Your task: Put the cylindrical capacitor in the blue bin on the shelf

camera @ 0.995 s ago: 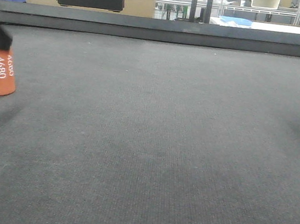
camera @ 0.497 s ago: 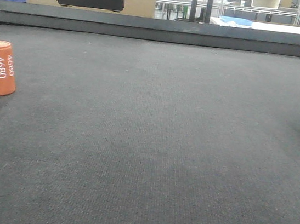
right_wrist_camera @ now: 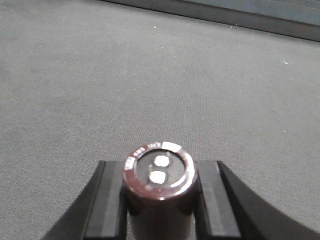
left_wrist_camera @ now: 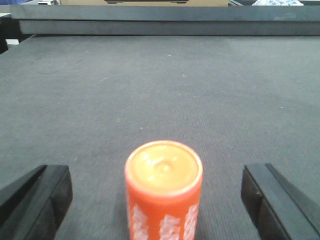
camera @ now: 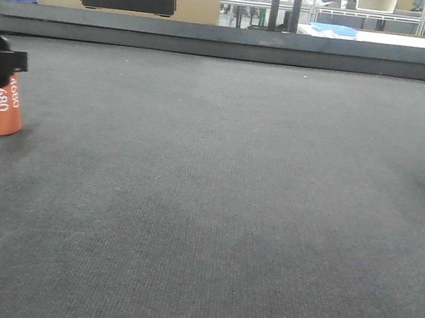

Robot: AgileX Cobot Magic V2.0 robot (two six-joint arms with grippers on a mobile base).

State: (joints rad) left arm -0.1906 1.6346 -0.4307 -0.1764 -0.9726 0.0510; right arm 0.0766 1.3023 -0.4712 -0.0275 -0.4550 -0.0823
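Gripping cylindrical capacitor (right_wrist_camera: pixel 159 175), right pincer (right_wrist_camera: pixel 160 196) clenched; left pincer (left_wrist_camera: pixel 156 192) spread astride orange cylinder (left_wrist_camera: pixel 163 200).

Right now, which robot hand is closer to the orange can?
Left. The left gripper is open and straddles the orange can without touching it. The right gripper is shut on the cylindrical capacitor, with no orange can in its view.

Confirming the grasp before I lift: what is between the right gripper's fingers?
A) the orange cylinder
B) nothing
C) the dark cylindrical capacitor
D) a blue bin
C: the right wrist view shows the right gripper closed against both sides of the cylindrical capacitor, while the orange cylinder stands untouched inside the open left gripper.
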